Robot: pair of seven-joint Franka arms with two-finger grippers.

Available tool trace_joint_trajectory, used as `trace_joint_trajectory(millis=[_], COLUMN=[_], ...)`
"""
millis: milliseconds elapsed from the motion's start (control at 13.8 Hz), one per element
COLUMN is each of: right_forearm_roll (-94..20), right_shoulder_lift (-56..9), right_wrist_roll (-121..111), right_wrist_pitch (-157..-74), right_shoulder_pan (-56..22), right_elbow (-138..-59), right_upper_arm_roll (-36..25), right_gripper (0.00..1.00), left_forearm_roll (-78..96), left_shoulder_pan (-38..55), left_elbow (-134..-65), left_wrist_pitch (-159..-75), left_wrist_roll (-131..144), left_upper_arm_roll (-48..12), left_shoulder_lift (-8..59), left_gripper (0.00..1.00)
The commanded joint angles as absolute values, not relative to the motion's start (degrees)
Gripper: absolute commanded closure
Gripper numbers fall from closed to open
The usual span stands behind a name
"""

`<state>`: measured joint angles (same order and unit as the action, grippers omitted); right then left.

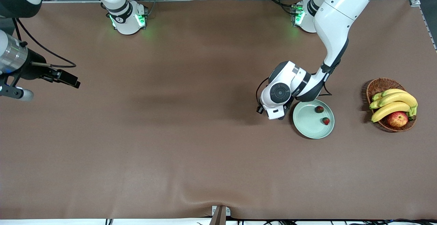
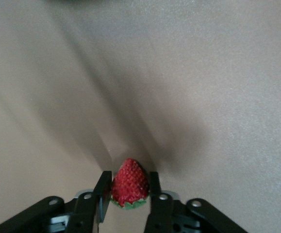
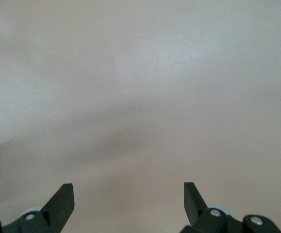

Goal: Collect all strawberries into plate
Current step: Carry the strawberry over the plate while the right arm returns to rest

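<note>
My right gripper (image 3: 128,204) is moving at the right arm's end of the table (image 1: 170,132), jaws wide, nothing in them. My left gripper (image 2: 127,191) is clamped on a strawberry (image 2: 129,183) just beside the plate (image 1: 309,124). Two strawberries (image 1: 319,109) (image 1: 326,121) lie in it. Fruit basket (image 1: 382,85) sits toward the left arm's end.

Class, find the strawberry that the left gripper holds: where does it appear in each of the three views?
Front view: not visible; the left gripper, beside the plate, hides it.
Left wrist view: the strawberry sits low in the middle, clamped between the fingers.
Right wrist view: not in it.
Shared landmark: the brown tabletop.
</note>
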<state>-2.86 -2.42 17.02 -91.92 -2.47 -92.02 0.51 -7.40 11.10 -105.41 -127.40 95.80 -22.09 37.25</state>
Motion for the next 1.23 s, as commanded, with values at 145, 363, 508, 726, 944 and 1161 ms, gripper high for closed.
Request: trace_joint_trajectory(millis=[145, 363, 508, 726, 944, 1161], right_forearm_roll=[-1.24, 0.79, -0.52, -2.62, -2.81, -1.85], right_shoulder_lift=[-1.21, -5.62, -5.36, -4.14, 2.09, 0.54], right_wrist_roll=[15.99, 16.0, 13.9, 5.73, 2.9, 2.2], right_wrist_pitch=[-91.96, -86.5, -85.53, -85.4, -91.04, -90.62], right_shoulder_pan=[-3.16, -3.08, -2.82, -2.29, -2.81, -2.81], right_elbow=[-88.98, -81.92, -81.56, -82.26, -91.29, -87.65], right_upper_arm_roll=[-1.23, -1.32, -1.41, -1.84, -3.52, -3.43], right_gripper=[0.0, 0.0, 0.0, 0.0, 0.0, 0.0], left_forearm_roll=[-7.21, -7.99, -8.78, -12.2, -14.4, -17.4], left_shoulder_pan=[10.55, 6.88, 3.01, -3.49, -7.55, -9.66], left_elbow=[-104.07, -101.87, -101.51, -101.78, -102.13, -102.04], left_wrist_pitch=[-127.27, -123.5, -121.12, -119.45, -119.36, -119.27], left_wrist_roll=[95.28, 85.56, 78.09, 67.45, 61.97, 61.79], left_upper_arm_roll=[-21.71, -21.53, -21.45, -21.53, -21.53, -21.53], left_shoulder_lift=[33.5, 30.33, 29.36, 29.18, 30.84, 31.29], left_gripper=[1.0, 1.0, 1.0, 1.0, 1.0, 0.0])
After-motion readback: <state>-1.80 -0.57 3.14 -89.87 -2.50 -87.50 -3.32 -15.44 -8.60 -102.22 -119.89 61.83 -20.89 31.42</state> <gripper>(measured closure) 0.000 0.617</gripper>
